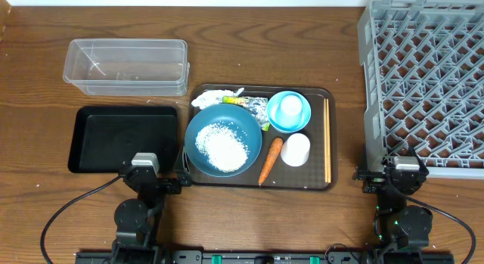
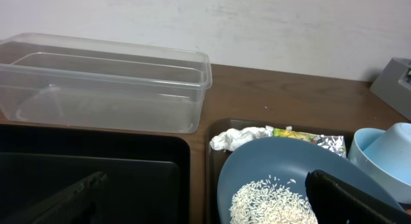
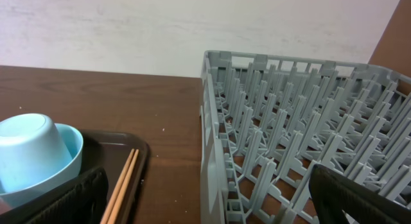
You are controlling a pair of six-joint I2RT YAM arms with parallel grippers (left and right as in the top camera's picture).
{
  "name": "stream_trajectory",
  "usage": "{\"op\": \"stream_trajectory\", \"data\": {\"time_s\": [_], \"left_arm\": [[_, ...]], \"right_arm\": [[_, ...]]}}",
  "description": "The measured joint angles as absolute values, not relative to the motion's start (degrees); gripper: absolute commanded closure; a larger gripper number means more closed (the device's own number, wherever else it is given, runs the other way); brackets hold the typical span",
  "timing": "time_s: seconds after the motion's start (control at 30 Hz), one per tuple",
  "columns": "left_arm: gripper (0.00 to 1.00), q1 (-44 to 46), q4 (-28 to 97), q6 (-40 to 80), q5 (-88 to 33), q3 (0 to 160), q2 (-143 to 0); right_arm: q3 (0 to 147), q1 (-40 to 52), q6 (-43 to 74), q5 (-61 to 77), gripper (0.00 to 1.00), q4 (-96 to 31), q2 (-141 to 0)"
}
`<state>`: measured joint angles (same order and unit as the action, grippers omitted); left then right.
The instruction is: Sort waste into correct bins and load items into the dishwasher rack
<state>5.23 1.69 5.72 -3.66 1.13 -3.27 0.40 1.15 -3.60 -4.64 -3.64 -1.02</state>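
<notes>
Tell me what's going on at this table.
Nothing is being handled yet. Both arms sit at the near edge, with the left gripper and right gripper open and empty. The brown tray holds everything: the blue bowl of rice, carrot, paper, wrapper, small bowl, cup and chopsticks. The tub, black tray and rack are empty.

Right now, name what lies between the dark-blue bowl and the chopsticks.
The overhead view shows the carrot, the white cup and the light-blue bowl.
</notes>
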Motion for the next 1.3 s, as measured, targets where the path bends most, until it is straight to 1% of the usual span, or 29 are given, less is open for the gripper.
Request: {"op": "stream_trajectory", "data": {"time_s": [0.83,0.97,1.17,1.3], "left_arm": [[0.0,5.23,1.45,5.96,-4.21,1.13,-3.27],[0.0,5.23,0.8,10.76,-11.25,1.13,-3.27],[0.0,5.23,-0.64,21.12,-25.71,1.19,-3.27],[0.0,5.23,-6.44,26.0,-36.34,0.75,-3.36]], "right_arm": [[0.4,1.15,-3.6,-4.64,0.01,-3.64,-1.02],[0.4,1.15,-3.6,-4.64,0.01,-3.62,-1.02],[0.4,1.15,-3.6,-4.64,0.01,-3.64,-1.02],[0.4,1.15,-3.6,-4.64,0.01,-3.64,-1.02]]}}
